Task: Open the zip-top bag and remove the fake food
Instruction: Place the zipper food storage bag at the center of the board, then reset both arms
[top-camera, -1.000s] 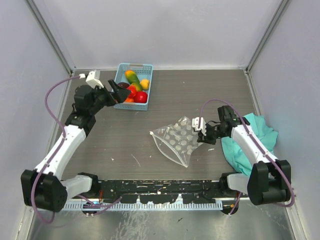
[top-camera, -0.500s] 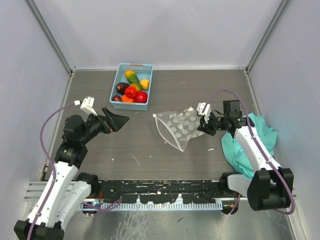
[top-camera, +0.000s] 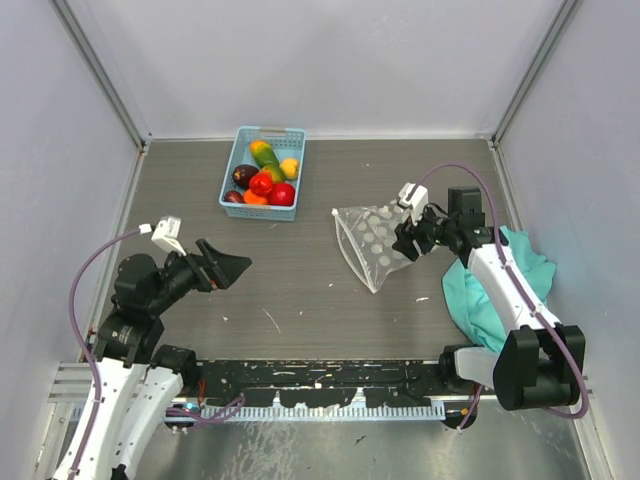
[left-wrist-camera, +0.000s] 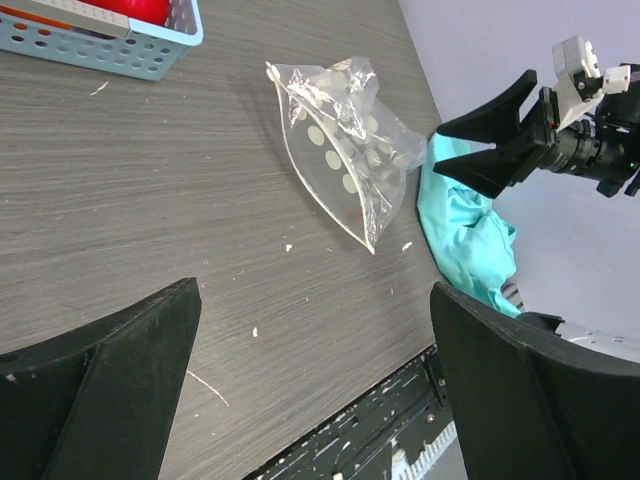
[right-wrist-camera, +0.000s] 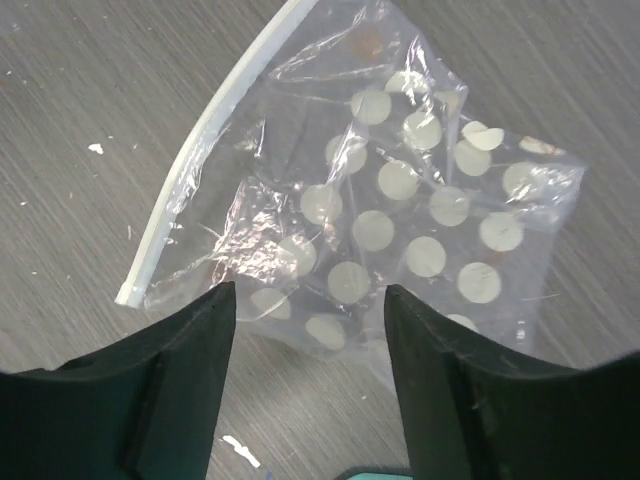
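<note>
The zip-top bag (top-camera: 368, 240) is clear with white dots and lies crumpled on the table right of centre, its white zip strip (right-wrist-camera: 205, 150) on the left side. It looks empty. My right gripper (top-camera: 403, 240) is at the bag's right corner, open, with the bag (right-wrist-camera: 400, 200) just beyond its fingertips and nothing pinched. The fake food (top-camera: 265, 180) sits in the blue basket (top-camera: 232, 160) at the back. My left gripper (top-camera: 235, 265) hovers open over the near-left table, far from bag and basket. In the left wrist view the bag (left-wrist-camera: 345, 160) shows ahead, with the right gripper (left-wrist-camera: 440, 148) open beside it.
A teal cloth (top-camera: 495, 285) is bunched on the table under my right arm, also visible as the cloth (left-wrist-camera: 460, 230) in the left wrist view. The basket's corner (left-wrist-camera: 110, 50) shows at top left there. Grey walls enclose the table on three sides.
My right gripper carried the bag rightward and farther back, then opened and let it go. My left arm pulled back from the basket to the near left, staying open.
</note>
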